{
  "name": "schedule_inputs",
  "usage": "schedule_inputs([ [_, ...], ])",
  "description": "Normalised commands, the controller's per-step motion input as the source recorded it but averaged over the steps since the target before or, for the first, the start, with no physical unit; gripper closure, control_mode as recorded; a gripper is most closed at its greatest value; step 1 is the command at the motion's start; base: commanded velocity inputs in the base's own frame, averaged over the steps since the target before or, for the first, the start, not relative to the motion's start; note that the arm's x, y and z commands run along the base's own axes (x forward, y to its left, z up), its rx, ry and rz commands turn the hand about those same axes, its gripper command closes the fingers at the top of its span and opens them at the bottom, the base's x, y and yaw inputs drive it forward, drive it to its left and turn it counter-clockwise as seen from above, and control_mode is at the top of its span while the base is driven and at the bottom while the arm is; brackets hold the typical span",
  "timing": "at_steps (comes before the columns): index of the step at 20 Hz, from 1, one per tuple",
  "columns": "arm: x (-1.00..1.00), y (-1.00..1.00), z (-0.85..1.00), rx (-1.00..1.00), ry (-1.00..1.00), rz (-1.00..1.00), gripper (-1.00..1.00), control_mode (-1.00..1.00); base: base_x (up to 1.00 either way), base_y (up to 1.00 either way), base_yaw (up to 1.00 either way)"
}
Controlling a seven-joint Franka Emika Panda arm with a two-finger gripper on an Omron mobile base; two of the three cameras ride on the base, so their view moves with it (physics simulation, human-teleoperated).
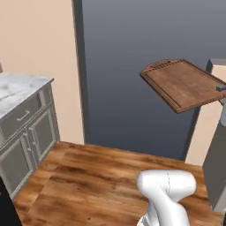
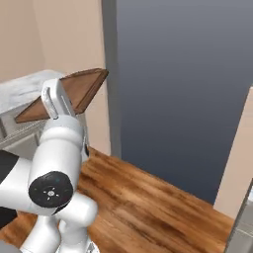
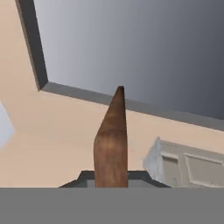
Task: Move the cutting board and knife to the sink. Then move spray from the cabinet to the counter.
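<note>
The cutting board (image 1: 185,83) hangs in the air, nearly level, high above the floor, with its curved handle toward the far left. My gripper (image 1: 222,88) is shut on its right edge at the frame's border. From the right base, the cutting board (image 2: 74,91) sticks out behind my upper arm. The hand view has the cutting board (image 3: 111,140) edge-on, rising from between my gripper (image 3: 111,178) fingers. The marble counter (image 1: 17,90) lies to the left, and shows again as the counter (image 2: 24,91). The knife, spray and wall cabinet are out of view.
Grey panelled base cabinets (image 1: 26,137) stand under the counter at left. A wooden floor (image 1: 97,176) spreads ahead, with a dark grey wall panel (image 1: 132,66) and beige walls behind it. A grey unit (image 1: 217,167) stands at the right edge.
</note>
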Motion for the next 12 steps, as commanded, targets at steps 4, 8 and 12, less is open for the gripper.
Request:
schedule_inputs([
  [4,0.0,0.0,0.0,0.0,0.0,0.0,1.0,1.0,-0.99,0.29,-0.78],
  [8,0.0,0.0,0.0,0.0,0.0,0.0,1.0,1.0,-0.99,0.29,-0.78],
  [12,0.0,0.0,0.0,0.0,0.0,0.0,1.0,1.0,-0.47,-0.42,-0.57],
])
